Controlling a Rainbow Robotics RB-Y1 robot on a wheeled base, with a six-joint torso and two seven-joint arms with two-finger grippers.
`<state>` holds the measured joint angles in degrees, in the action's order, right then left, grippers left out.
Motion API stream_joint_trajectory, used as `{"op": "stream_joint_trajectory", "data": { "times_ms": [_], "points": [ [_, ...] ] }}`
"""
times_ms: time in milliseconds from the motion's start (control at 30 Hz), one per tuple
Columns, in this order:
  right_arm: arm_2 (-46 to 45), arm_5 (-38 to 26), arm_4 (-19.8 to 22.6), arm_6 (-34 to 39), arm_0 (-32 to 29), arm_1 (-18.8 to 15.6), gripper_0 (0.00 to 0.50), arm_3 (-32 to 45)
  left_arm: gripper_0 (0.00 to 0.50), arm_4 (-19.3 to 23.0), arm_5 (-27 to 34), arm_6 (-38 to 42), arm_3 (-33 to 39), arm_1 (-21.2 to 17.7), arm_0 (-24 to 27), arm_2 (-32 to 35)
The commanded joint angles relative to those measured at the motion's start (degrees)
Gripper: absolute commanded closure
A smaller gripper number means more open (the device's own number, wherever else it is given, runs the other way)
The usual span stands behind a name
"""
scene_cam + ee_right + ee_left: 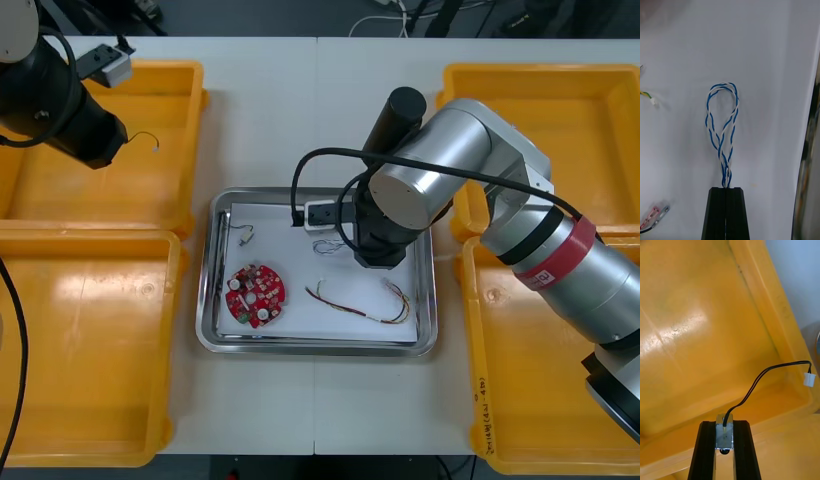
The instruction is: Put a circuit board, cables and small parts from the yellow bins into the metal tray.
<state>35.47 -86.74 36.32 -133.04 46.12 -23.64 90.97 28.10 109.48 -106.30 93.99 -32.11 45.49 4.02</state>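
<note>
The right gripper (pixel 726 188) is pinching the twisted blue and white cable (pixel 720 123), its fingers closed tight on the ends, the loop stretching ahead of the tips over the white floor of the metal tray (pixel 763 56). The left gripper (pixel 724 423) is clamping a small metal part (pixel 724 435), whose black cable (pixel 763 375) is arcing ahead above a yellow bin (pixel 696 315).

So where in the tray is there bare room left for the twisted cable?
Bare white surrounds the blue and white cable in the right pincer, and between circuit board and red and yellow cable. Crowded: the tray's near half. The left pincer holds a small metal part over a left bin.
</note>
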Motion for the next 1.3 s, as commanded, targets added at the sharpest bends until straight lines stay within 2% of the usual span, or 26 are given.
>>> {"op": "stream_joint_trajectory", "data": {
  "times_ms": [33,267,300,333,400,433,467,700,867,1033,1300],
  "points": [
    [0.83,1.40,-1.34,0.68,0.02,0.79,0.500,0.61,0.500,1.78,0.52,9.80,5.59,-0.05,-1.55,1.60],
    [0.92,1.49,-2.39,0.41,-0.33,0.71,0.500,0.00,0.500,3.98,0.52,14.28,9.89,0.74,-3.92,1.60],
    [0.92,1.49,-2.48,0.68,-0.33,0.79,0.483,0.00,0.500,4.24,0.52,14.46,10.33,1.00,-4.27,1.60],
    [0.92,1.49,-2.74,0.59,-0.33,0.79,0.409,0.00,0.500,4.41,0.52,14.63,10.60,1.18,-4.36,1.60],
    [0.92,1.49,-3.45,0.59,-0.33,0.79,0.091,0.00,0.500,4.77,0.52,15.34,11.56,1.79,-4.71,1.25],
    [0.92,1.49,-3.53,0.68,-0.33,0.79,0.028,0.00,0.500,4.77,0.52,15.60,11.74,1.88,-4.80,1.08],
    [0.92,1.57,-3.62,0.77,-0.33,0.79,0.000,0.00,0.500,4.85,0.52,16.74,12.27,2.14,-4.89,0.55],
    [0.92,1.57,-3.88,1.38,-0.24,0.79,0.000,0.00,0.500,5.65,0.52,23.51,15.08,3.02,-4.97,-2.79],
    [0.04,0.43,-3.88,2.00,-0.06,0.71,0.000,0.70,0.500,6.35,0.52,24.83,15.96,3.11,-5.06,-3.58],
    [-1.81,-3.79,-3.62,2.61,0.46,0.79,0.000,2.46,0.500,6.70,0.52,25.36,16.04,3.11,-5.06,-4.02],
    [-7.34,-14.69,-1.42,4.37,3.28,0.79,0.000,5.18,0.500,6.17,0.52,26.68,16.31,3.37,-4.97,-5.25]
  ]
}}
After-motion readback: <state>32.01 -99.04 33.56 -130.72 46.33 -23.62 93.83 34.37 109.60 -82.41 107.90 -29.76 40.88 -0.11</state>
